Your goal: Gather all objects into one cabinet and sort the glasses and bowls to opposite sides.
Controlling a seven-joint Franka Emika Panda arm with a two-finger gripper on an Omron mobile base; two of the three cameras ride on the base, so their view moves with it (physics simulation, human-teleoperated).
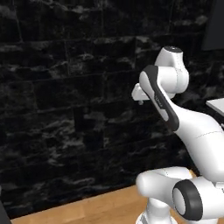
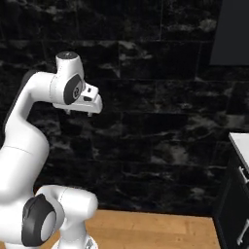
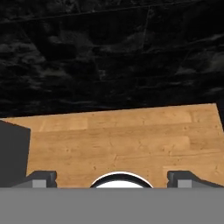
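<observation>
Backdrop: black marbled stone-tile wall (image 1: 65, 87) across both base views, w/ grey veining; also up top in hand view.
Floor: warm wooden plank floor (image 3: 122, 140) at the wall's foot, bare boards in hand view.
Arm: white Franka arm w/ dark joints (image 1: 175, 113) folded up high, elbow bent, hand out in front of the wall.
Gripper: two-finger gripper (image 2: 78, 113) hangs off the wrist, pointing down, well above the floor; in hand view its dark fingertips (image 3: 41, 178) sit far apart at the bottom corners, so jaws wide apart, a white round shape with a black ring showing between them over the floorboards.
Wall cabinet: dark flat panel (image 2: 231, 31) at upper right of right base view, prob. the black wall cabinet, cut by frame edge; can't tell door or handle.
Low cupboard: black low cupboard w/ short silver pull (image 2: 233, 209) at right edge, pale countertop (image 2: 240, 146) on it.
Task objects: cups and bowl can't be placed from these views.
Left of hand view: dark boxy shape (image 3: 13, 153) on the floor; can't tell what it is.
</observation>
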